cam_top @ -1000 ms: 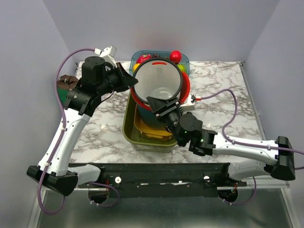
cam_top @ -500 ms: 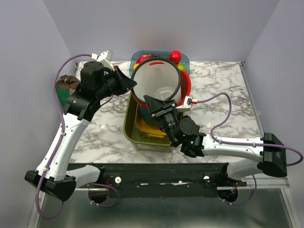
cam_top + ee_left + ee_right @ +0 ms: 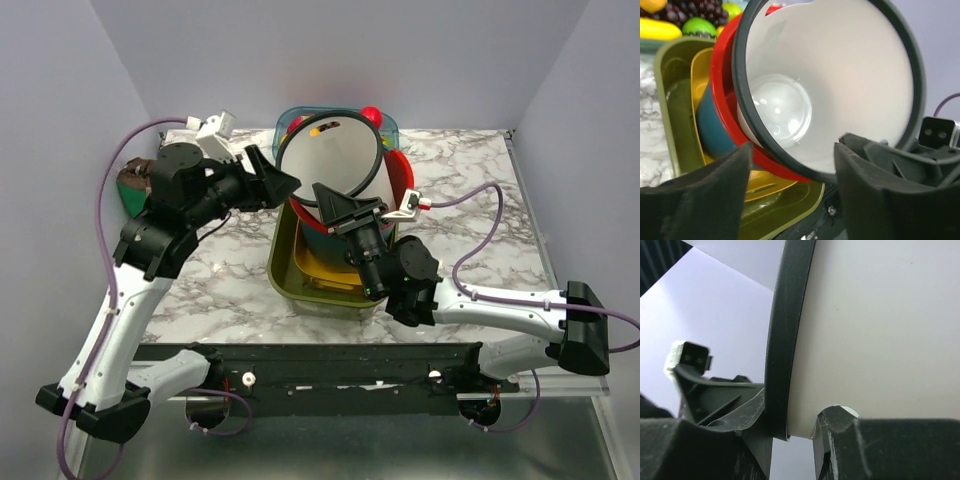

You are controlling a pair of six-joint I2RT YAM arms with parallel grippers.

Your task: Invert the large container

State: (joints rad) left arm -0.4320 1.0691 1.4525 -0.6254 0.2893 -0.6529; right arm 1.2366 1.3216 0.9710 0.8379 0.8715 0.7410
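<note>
Olive tray [image 3: 281, 270], teal fruit bin [image 3: 390, 135]

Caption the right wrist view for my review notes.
Right gripper pinching the dark rim of the large white container, a finger on each side.

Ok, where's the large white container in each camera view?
Top external: large container upper centre, tilted above the green tray.
Left wrist: it fills the centre and upper right.
Right wrist: its white wall fills the right side.
Shared landmark: its dark rim, in all three.
</note>
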